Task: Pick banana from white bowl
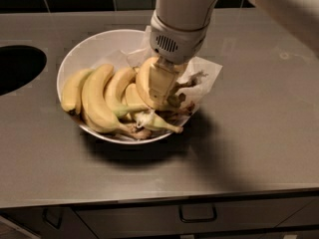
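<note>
Banana (pixel 142 79): short, plump, strongly curved, sits at the right side of the white bowl (pixel 97 44), resting on crumpled paper (pixel 207 73) w/ brownish scraps just beside it. Gripper (pixel 160 91) is down inside the bowl, right on top of this banana, w/ its cream-coloured end covering the fruit's middle. Can't tell whether it has closed on the banana or only sits against it.

To the left, approx 3 longer, slimmer bananas (pixel 97 98) lie side by side, the nearest touching or almost touching the target. Bowl stands on a grey counter (pixel 259 133); dark round opening (pixel 17 66) at far left, drawer handle (pixel 198 214) below the front edge.

Step, as I read it: the grasp itself. Reach looks done, lift not yet begun, banana not clear of the bowl.

Next move prob needs a firm hold across the banana's thick middle, then a straight-up lift so the paper & neighbouring fruit don't drag along. Risk: curved skin slipping out, or paper coming up w/ it.
</note>
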Tool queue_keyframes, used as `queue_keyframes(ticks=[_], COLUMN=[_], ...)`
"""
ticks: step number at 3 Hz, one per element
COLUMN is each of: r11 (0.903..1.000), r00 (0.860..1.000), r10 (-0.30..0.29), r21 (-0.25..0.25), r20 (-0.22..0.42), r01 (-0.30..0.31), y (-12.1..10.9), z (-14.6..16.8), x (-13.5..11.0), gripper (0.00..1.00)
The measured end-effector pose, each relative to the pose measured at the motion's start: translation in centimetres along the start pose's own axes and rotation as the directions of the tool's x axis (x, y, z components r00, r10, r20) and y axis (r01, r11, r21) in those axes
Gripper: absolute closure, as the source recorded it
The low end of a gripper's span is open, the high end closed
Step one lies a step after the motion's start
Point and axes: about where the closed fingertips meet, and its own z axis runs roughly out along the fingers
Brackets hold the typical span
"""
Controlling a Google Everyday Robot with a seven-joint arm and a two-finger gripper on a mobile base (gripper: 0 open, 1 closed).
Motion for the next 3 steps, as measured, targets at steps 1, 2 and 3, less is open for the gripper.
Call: queue_keyframes(ticks=[1, 2, 3], r11=[1.0000, 0.9999, 0.9999], r00=[1.000, 1.000, 1.000], r10=[0.001, 0.004, 0.004], r21=[-0.003, -0.011, -0.010], r20=[-0.003, -0.010, -0.010], r01=[-0.001, -0.004, -0.004], y=[-0.02, -0.07, -0.10], z=[0.19, 0.69, 0.41], x=[0.03, 0.23, 0.20], gripper=[0.43, 0.62, 0.85])
